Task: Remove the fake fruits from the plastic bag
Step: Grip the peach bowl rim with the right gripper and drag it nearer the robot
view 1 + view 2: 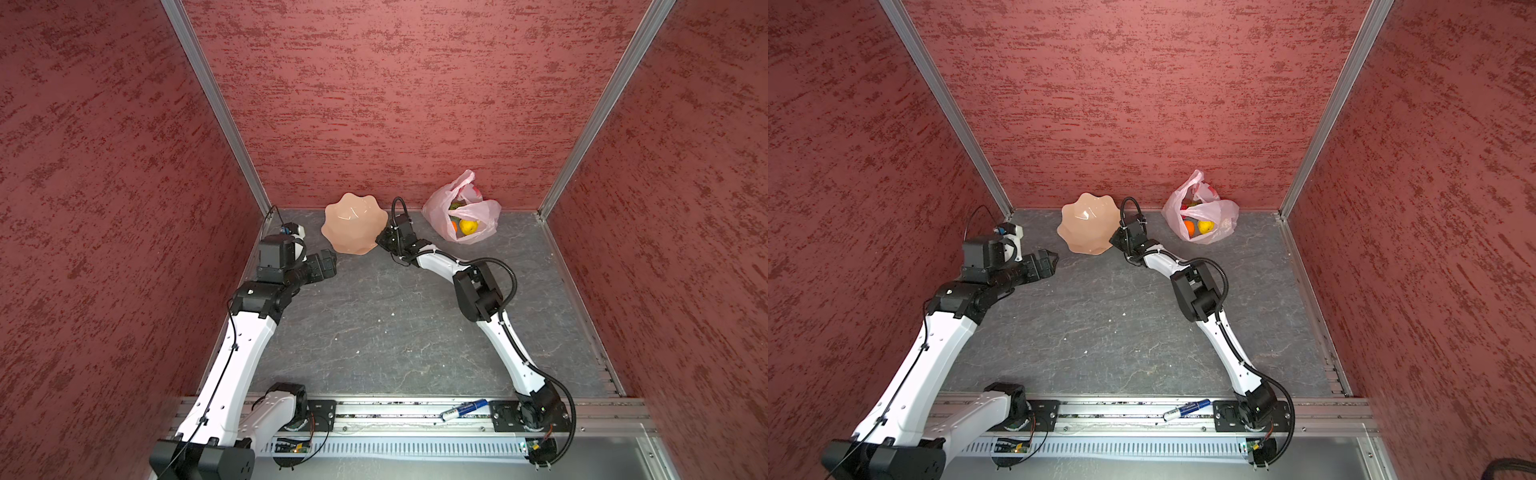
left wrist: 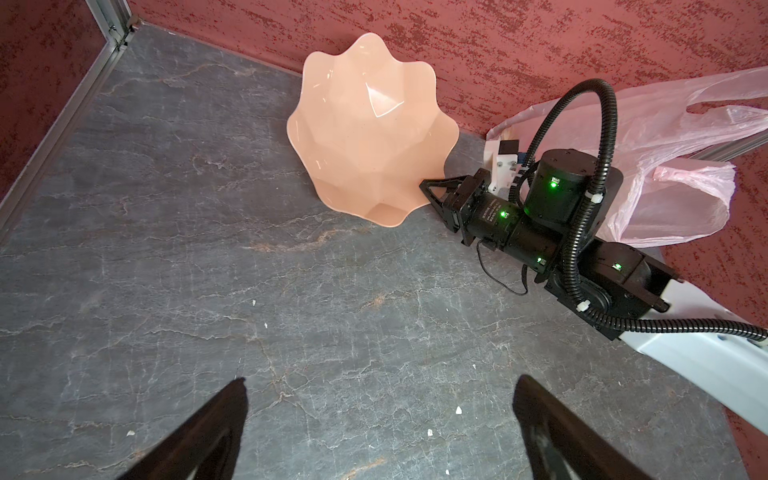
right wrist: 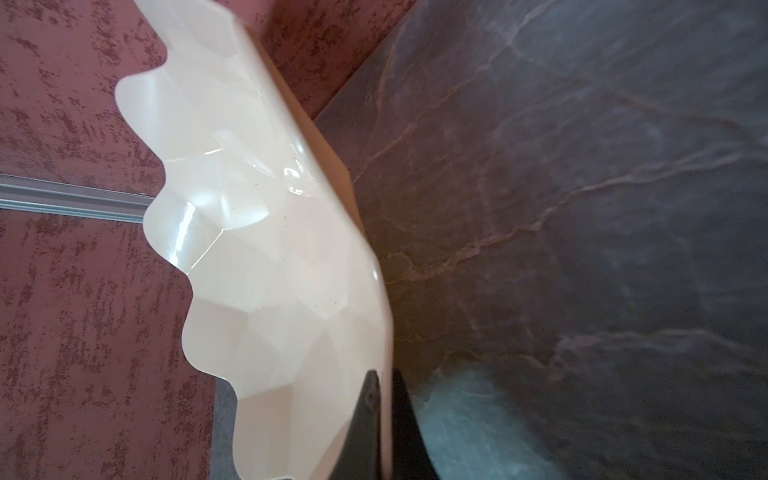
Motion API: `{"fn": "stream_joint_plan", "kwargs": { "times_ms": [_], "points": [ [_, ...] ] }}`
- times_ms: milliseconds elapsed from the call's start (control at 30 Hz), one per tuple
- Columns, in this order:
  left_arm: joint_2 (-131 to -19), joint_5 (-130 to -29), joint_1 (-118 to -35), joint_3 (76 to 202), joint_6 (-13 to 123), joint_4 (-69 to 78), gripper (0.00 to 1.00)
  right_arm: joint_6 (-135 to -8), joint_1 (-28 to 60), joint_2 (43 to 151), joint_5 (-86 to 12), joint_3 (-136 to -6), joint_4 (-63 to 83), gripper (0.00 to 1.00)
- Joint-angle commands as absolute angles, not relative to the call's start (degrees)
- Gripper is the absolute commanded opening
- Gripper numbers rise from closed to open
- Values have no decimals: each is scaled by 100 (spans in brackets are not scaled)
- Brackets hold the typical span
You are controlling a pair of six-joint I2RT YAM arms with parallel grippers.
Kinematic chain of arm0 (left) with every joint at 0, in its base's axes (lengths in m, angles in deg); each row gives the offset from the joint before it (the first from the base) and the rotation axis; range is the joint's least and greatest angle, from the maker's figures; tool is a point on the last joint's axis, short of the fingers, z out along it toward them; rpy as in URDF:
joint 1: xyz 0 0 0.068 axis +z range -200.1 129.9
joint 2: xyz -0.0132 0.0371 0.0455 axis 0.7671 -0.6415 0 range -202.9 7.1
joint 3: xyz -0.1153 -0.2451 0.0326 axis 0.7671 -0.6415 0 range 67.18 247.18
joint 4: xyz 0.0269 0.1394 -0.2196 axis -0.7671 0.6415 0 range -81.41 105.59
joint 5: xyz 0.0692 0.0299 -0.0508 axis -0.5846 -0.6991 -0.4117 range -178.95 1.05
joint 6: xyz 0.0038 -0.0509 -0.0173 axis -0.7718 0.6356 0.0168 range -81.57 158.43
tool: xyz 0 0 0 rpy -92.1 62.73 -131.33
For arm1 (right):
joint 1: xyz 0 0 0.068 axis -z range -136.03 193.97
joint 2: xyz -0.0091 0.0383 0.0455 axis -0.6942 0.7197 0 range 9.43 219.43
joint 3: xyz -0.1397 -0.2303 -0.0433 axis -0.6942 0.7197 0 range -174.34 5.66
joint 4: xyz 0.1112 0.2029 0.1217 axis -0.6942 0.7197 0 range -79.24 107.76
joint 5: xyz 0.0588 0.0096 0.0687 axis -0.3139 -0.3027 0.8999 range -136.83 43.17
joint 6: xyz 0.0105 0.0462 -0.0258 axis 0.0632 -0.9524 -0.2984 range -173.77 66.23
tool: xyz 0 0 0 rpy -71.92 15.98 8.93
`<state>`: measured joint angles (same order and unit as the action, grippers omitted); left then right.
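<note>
I see a glossy peach bowl (image 1: 353, 222) with a wavy petal rim, tipped up on the grey veined surface (image 1: 374, 324). The thin, crinkled pink bag (image 1: 436, 208) slumps by the back wall, right of the bowl, its mouth open on yellow, orange and green fruits (image 1: 468, 226). My right fingers (image 3: 370, 415) pinch the bowl's rim, arm stretched forward; my left fingers (image 2: 216, 424) are spread wide.

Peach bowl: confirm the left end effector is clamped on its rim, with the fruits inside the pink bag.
Wrong arm: the right end effector is clamped on the rim of the peach bowl, as the right wrist view shows. The fruits are inside the pink bag.
</note>
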<state>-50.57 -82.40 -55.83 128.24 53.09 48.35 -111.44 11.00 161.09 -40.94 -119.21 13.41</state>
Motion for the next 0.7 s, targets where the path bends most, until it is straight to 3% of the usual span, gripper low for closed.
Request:
{"fn": "stream_joint_plan", "kwargs": {
  "times_ms": [0,267,667],
  "points": [
    [-4955,-8200,-5568,12757,5229,4735,100,-11149,1092,16038,-4111,-11880,1303,0],
    [-4840,-8226,-5564,12753,5264,4721,100,-11160,1099,15262,-4036,-10778,964,0],
    [-4748,-8063,-5632,12865,5467,4656,100,-10712,1116,12918,-3821,-7919,846,0]
  ]
}}
